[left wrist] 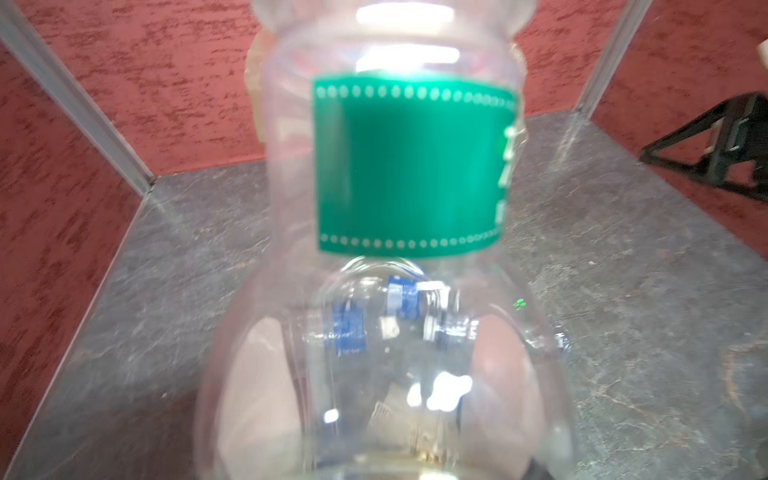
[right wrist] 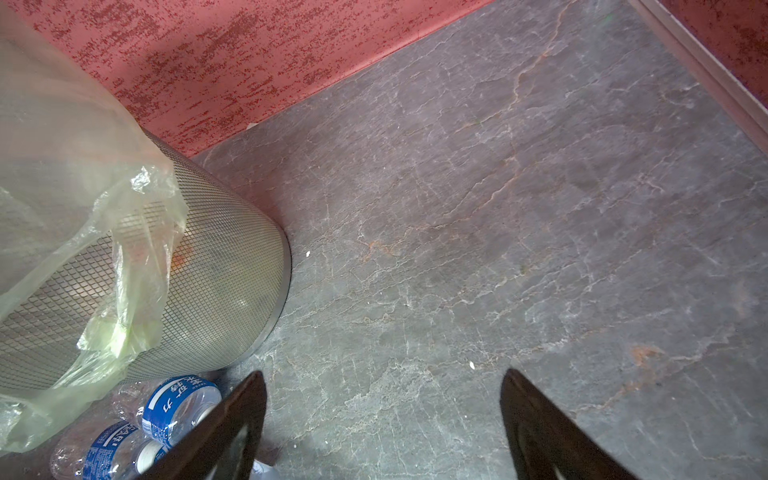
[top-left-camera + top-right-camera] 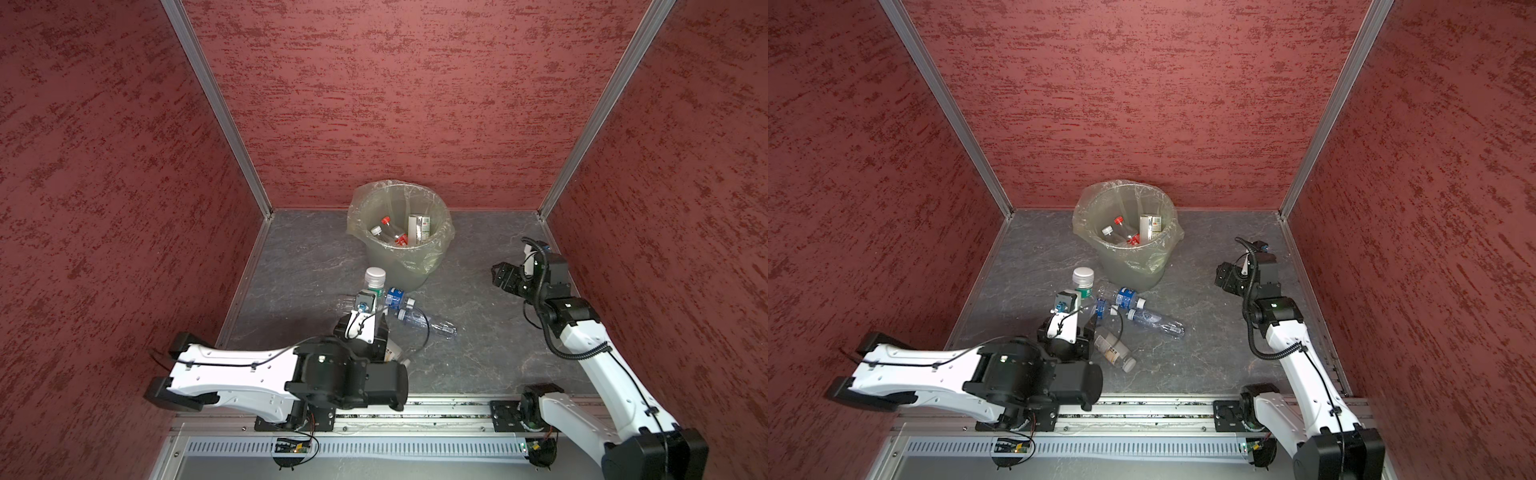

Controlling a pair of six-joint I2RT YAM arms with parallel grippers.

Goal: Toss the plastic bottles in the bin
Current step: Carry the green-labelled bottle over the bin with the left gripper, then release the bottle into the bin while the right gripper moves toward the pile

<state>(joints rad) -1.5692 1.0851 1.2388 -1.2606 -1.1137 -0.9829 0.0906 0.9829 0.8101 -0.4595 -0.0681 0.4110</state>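
The round grey-green mesh bin with a translucent liner bag [image 3: 415, 272] is standing at the back of the grey veined surface [image 3: 478, 345], close to the rear wall. Inside the bin, clear plastic bottles with red and white caps [image 3: 388, 232] are lying to the left of a pale boxy carton [image 3: 417, 226]. Just in front of the bin and slightly to its left, the left pincer [image 1: 378, 386] is gripping a clear white-capped, green-labelled bottle [image 3: 374, 282] upright. Blue-labelled clear bottles [image 3: 1125, 297] are lying clustered just beside the bin's front base. A long clear bottle [image 3: 1156, 324] is lying in front of them, and a white-labelled bottle [image 3: 1115, 351] is lying farther forward still. The right pincer [image 3: 503, 276] is hovering well to the right of the bin, its jaws apart.
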